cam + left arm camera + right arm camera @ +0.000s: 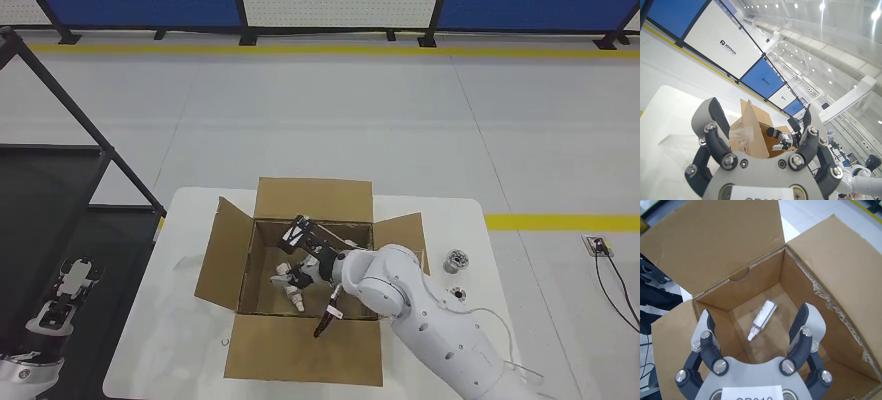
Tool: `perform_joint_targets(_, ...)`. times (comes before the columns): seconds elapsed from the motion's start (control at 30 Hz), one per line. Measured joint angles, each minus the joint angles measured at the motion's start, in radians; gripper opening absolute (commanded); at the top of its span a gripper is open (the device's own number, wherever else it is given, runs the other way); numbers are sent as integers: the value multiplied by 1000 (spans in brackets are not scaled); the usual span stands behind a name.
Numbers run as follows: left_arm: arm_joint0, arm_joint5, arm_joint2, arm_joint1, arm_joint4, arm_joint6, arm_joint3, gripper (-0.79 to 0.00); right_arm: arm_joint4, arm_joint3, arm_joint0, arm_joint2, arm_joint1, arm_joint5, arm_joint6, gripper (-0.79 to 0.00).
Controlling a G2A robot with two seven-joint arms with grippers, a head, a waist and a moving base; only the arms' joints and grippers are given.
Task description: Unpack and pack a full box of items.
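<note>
Logo lettering is recorded on wall panels [728,50], handling symbols on the box [740,149] side, illegible print on the bottle [763,317], and cut-off characters on labels [761,192] behind the left end effector [762,108] and right end effector [756,311].

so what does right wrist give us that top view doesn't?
Right wrist: a white bottle lying flat on the floor of the box, and a torn flap edge.

Top view: the white table, two small round parts beside the box, and the left gripper off to the table's side. An arm covers much of the box's inside.

Both: the open cardboard box, with the right gripper open in it.
</note>
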Motion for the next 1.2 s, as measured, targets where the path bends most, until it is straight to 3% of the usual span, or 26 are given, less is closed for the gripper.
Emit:
perform_joint_targets(0.2,0,0,0,0,0,0,0,0,-102,-264,-210,235,74,-16,-47,0)
perform_joint_targets(0.47,0,0,0,0,0,0,0,0,-169,-647,-639,627,143,6,-149,0)
perform_joint_targets(0.6,0,0,0,0,0,0,0,0,-143,-727,-826,789,154,16,-221,0)
perform_joint_targets(0.73,0,0,0,0,0,0,0,0,-68,-686,-948,923,159,13,-282,0)
perform_joint_targets(0.9,0,0,0,0,0,0,0,0,-50,-575,-955,974,168,4,-214,0)
perform_joint_targets(1.2,0,0,0,0,0,0,0,0,-135,-359,-770,870,178,92,6,0)
